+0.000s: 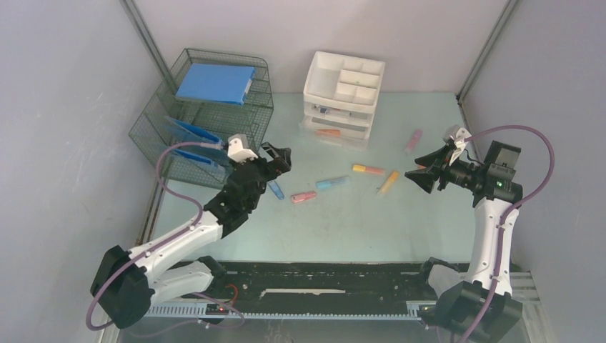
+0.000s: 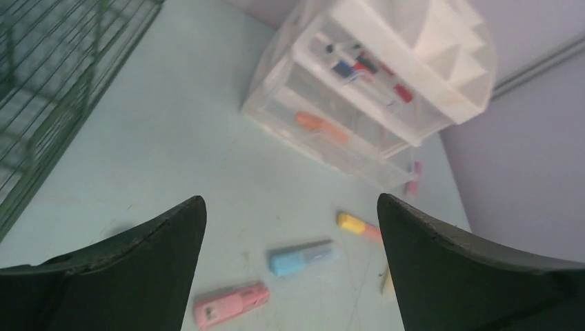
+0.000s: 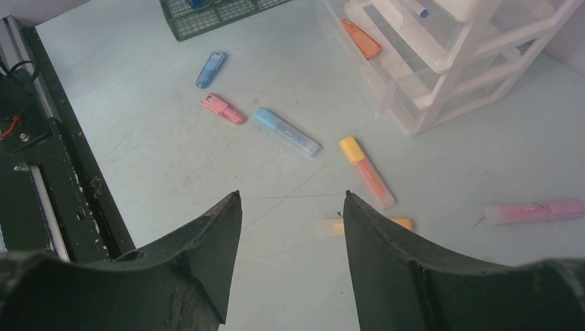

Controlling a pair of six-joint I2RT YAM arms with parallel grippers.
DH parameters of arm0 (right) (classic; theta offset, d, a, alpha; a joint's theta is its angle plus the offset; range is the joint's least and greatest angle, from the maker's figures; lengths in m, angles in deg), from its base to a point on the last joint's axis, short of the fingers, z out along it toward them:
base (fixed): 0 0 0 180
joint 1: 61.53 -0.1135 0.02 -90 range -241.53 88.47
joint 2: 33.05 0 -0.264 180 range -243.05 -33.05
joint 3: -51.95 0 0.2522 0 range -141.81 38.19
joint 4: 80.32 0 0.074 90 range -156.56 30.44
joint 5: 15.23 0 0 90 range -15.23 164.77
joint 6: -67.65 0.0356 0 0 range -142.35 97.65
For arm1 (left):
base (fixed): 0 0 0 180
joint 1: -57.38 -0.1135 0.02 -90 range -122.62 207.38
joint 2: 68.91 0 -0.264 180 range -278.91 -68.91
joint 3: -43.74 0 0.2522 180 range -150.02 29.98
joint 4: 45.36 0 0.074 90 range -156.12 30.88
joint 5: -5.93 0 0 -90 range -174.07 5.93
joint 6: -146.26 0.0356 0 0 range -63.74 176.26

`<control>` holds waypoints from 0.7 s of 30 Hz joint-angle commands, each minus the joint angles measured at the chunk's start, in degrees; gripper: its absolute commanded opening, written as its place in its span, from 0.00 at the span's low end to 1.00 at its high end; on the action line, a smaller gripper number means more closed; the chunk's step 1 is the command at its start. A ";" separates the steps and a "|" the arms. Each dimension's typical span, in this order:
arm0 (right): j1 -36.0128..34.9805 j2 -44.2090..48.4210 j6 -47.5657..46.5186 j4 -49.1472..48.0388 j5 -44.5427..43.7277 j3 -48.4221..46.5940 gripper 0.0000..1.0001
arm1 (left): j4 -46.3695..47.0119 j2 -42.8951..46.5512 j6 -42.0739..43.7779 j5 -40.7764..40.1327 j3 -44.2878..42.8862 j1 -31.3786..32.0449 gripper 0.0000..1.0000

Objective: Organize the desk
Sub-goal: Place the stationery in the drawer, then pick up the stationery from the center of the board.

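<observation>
Left wrist: wire rack (image 2: 55, 89) was cropped at the frame edge and the drawer contents (image 2: 359, 69) were blurred, but an orange highlighter was recognisable. Right wrist: pink marker (image 3: 538, 210) ran off the right edge, and yellow marker (image 3: 332, 226) sat partly behind a finger (image 3: 393, 262) of right gripper (image 3: 292, 196).

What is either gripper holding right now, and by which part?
Nothing. The left gripper and the right gripper are both open and empty above the desk.

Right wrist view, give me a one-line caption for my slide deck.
Open right gripper hovering above scattered highlighters on the desk, beside a white drawer unit.
</observation>
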 commanded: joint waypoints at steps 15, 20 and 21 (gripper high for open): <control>0.59 0.74 -0.78 0.23 1.31 -1.46 0.63 | -42.23 -17.28 -21.19 -8.98 -11.94 1.77 0.92; 0.80 0.83 -0.95 0.42 1.51 -1.42 0.63 | -44.15 -26.26 -20.50 -9.04 -17.29 1.60 0.90; 0.80 0.83 -1.00 0.40 1.56 -1.42 0.63 | -44.16 -27.47 -20.49 -8.90 -17.75 1.45 0.89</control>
